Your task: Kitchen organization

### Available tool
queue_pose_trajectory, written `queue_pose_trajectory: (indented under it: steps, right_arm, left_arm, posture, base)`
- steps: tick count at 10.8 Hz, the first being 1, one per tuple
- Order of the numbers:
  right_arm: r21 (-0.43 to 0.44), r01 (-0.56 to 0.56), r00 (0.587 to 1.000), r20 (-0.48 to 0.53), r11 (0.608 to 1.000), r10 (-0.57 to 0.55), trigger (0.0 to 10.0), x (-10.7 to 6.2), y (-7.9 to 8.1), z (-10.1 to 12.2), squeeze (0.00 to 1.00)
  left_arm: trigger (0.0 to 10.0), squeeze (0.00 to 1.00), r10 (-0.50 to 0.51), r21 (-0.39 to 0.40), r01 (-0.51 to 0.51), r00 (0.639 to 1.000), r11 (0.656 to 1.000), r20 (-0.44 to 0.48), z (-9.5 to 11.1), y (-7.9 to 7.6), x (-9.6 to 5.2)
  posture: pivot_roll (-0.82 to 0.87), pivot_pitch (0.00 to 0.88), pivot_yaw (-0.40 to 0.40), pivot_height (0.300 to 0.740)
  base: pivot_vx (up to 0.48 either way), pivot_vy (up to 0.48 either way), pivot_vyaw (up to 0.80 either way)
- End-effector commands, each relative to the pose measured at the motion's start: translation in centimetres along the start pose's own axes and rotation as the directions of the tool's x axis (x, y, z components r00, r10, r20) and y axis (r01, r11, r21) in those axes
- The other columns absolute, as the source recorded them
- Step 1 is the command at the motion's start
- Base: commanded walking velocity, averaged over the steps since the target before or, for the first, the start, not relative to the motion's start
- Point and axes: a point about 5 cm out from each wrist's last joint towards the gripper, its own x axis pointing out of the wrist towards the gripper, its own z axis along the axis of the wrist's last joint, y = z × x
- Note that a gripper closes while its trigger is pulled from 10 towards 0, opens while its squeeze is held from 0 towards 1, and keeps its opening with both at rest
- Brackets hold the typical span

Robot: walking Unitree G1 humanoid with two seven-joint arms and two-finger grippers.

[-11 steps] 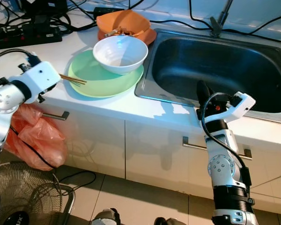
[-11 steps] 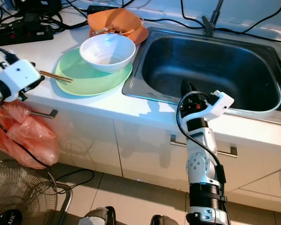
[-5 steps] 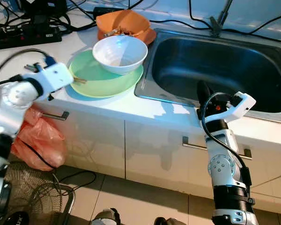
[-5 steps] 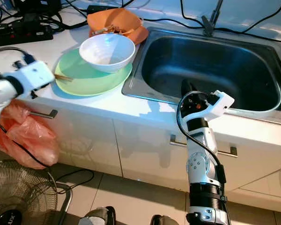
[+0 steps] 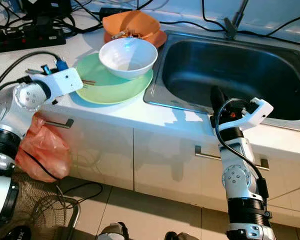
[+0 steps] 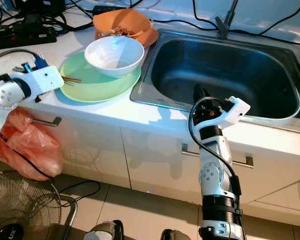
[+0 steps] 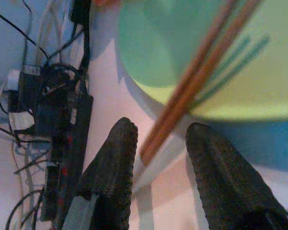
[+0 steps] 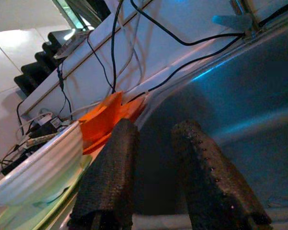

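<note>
The left gripper (image 7: 158, 158) has its fingers spread around the near end of a pair of wooden chopsticks (image 7: 197, 81), not yet pinching them; the sticks lie across the rim of the green plate (image 5: 107, 87) near the counter's front edge, probably so they can be lifted clear. A white bowl (image 5: 128, 57) sits on that plate, with an orange dish (image 5: 135, 24) behind it at the sink's corner. The right gripper (image 8: 156, 177), fingers slightly apart and empty, rests at the steel sink's (image 5: 230, 70) front rim. Cables and a power strip (image 5: 25, 36) crowd the counter's back edge.
</note>
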Motion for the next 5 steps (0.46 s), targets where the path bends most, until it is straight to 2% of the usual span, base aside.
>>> queue_pose_trajectory:
  steps: [1, 2, 3, 5]
  right_arm:
    - [-0.002, 0.030, 1.000, -0.009, 1.000, -0.030, 10.0, -0.41, -0.57, -0.19, 0.00]
    - [-0.002, 0.030, 0.999, -0.011, 1.000, -0.030, 10.0, -0.43, -0.57, -0.21, 0.00]
    - [-0.002, 0.030, 0.999, -0.011, 1.000, -0.030, 10.0, -0.44, -0.60, -0.19, 0.00]
    - [-0.005, 0.031, 0.999, -0.011, 1.000, -0.031, 10.0, -0.32, -0.59, -0.14, 0.00]
  left_arm:
    - [10.0, 0.00, 0.004, 0.011, -0.004, 1.000, 1.000, -0.002, 0.20, 0.13, 0.21]
    - [1.5, 0.00, 0.007, 0.001, -0.007, 1.000, 1.000, -0.003, 0.09, 0.03, 0.30]
    - [0.0, 0.00, 0.014, -0.002, -0.014, 1.000, 1.000, -0.004, 0.01, -0.02, 0.37]
    - [0.0, 0.00, 0.011, -0.004, -0.011, 1.000, 1.000, -0.001, -0.05, -0.34, 0.50]
  posture:
    - [0.13, 0.133, -0.017, 0.740]
    - [0.13, 0.134, -0.018, 0.740]
    - [0.13, 0.134, -0.020, 0.740]
    - [0.13, 0.131, -0.023, 0.740]
  base:
    - [0.000, 0.000, 0.00]
    - [0.000, 0.000, 0.00]
    - [0.000, 0.000, 0.00]
    - [0.000, 0.000, 0.00]
